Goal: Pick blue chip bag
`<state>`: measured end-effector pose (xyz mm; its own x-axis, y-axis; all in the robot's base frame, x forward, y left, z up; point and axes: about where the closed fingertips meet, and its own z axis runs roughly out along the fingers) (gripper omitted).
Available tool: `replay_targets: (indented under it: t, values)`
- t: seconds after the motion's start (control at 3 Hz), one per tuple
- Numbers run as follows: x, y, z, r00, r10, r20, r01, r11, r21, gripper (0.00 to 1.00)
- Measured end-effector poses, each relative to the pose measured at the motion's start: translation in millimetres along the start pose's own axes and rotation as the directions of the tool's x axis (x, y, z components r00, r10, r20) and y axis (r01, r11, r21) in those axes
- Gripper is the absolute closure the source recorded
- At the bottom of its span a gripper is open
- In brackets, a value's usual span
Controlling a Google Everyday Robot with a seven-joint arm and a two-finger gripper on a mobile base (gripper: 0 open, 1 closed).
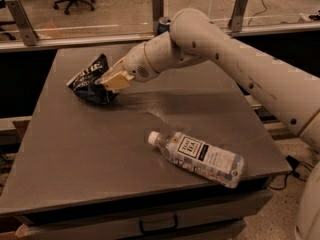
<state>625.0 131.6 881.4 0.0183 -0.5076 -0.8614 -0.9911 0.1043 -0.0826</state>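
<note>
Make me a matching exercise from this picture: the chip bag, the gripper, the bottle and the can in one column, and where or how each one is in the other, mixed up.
Column 1
1. blue chip bag
2. gripper
3. clear bottle
4. blue can

Column 2
a. lying on its side near the front right of the table, cap to the left
b. beyond the table's back edge, partly hidden by the arm
c. crumpled, at the table's far left
d. clamped on the bag's right side

Pairs: 1-c, 2-d, 3-a, 4-b
</note>
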Motion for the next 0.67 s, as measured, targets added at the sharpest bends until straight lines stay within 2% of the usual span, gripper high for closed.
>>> replay_targets:
  t: [0.33,0.67]
  values:
    - [-14.1,-3.3,-36.5,0.996,-0.008,0.092,0.004,0.9991,0.043,1.0]
    - [-31.9,-7.7,-69.0,0.979,-0.022,0.201,0.008,0.9976,0.069,1.0]
